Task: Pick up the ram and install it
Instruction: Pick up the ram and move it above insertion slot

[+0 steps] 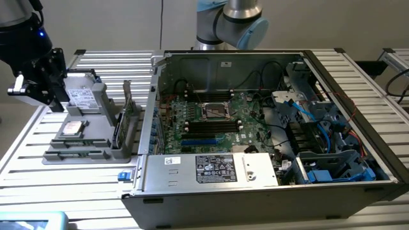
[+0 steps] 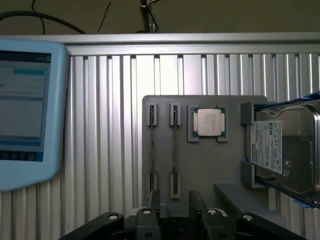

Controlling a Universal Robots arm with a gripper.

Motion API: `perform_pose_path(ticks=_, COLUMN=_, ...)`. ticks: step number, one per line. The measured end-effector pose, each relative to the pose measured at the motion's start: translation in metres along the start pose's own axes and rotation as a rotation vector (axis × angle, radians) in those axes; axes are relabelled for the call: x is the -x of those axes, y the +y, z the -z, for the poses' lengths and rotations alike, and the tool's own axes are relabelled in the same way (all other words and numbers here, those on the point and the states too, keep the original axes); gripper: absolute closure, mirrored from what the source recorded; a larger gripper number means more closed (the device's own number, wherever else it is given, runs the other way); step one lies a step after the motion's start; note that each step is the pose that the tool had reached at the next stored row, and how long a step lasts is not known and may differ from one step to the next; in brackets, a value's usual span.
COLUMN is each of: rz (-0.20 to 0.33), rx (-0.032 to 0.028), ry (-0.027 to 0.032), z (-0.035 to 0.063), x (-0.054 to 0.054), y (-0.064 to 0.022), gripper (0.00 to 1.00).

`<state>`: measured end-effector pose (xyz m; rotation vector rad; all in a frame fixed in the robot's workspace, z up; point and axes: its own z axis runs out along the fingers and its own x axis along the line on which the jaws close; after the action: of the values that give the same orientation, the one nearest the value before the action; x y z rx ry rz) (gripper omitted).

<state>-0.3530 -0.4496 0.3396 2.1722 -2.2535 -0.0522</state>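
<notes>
**A:** Closest to the lens is the gripper. Its two dark metal fingers stand apart with nothing between them, and grey plastic shows through the gap.

**B:** Jaws open and empty, then. Where's the ram?

**A:** The ram stands on edge in a slot of the matte grey holder. It's a thin strip in line with the gap between the fingers, and nothing touches it. A second slot runs just beside it, also with a thin strip in it.

**B:** In the exterior view the holder sits at nine o'clock from the open computer case. The ram is low at the holder's near end.

**A:** The wrist view also shows a square processor with a shiny metal lid, sitting between the ram slots and a silver hard drive. The drive has a white label, but the print is too small to read.

**B:** The exterior view adds a tall green expansion card, upright on the holder's case side. Inside the case there's a green motherboard and blue cables at three o'clock. On the near wall is a black-and-white sticker, and I can't read that one either.

**A:** Under everything is a ribbed aluminium table. A tablet in a pale blue, rounded casing lies on it.

**B:** The tablet is at eight o'clock from the case.
</notes>
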Motion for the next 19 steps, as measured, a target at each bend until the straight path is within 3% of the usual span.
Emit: perform_pose_path(ticks=19, rz=0.0, rx=0.0, ry=0.0002, z=-0.0331, x=-0.012, y=-0.0015, gripper=0.64)
